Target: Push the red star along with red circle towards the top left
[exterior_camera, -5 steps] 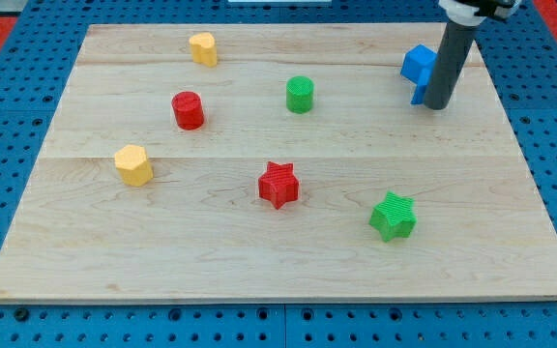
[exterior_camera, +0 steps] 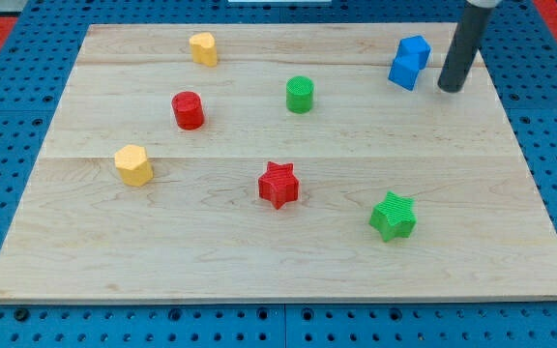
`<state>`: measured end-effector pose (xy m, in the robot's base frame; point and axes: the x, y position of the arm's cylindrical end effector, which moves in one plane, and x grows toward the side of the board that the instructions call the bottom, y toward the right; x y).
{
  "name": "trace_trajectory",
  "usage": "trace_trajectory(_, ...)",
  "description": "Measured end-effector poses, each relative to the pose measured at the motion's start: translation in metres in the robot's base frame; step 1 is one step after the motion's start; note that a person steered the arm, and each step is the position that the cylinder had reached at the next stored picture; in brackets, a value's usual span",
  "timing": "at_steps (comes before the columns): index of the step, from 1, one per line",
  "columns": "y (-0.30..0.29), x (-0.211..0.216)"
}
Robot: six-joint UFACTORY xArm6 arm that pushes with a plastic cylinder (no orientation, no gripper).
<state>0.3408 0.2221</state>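
Note:
The red star (exterior_camera: pixel 278 184) lies near the middle of the wooden board, a little below centre. The red circle (exterior_camera: pixel 189 110) stands up and to the left of it, well apart. My tip (exterior_camera: pixel 450 89) is at the view's upper right, just right of the blue block (exterior_camera: pixel 409 62) and not touching it. The tip is far from both red blocks, up and to the right of the star.
A green cylinder (exterior_camera: pixel 300 94) stands between the tip and the red circle. A green star (exterior_camera: pixel 393 216) lies right of the red star. A yellow block (exterior_camera: pixel 203 47) sits near the top edge, and a yellow hexagon (exterior_camera: pixel 133 165) at the left.
My tip has moved up and to the right, from in front of the blue block to its right side. The blue block has shifted slightly to the left. The red blocks have not moved.

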Motion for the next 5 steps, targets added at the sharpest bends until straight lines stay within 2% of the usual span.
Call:
trace_trajectory(2, -0.041, 0.071)
trace_trajectory(4, -0.064, 0.089)
trace_trajectory(5, -0.099, 0.109)
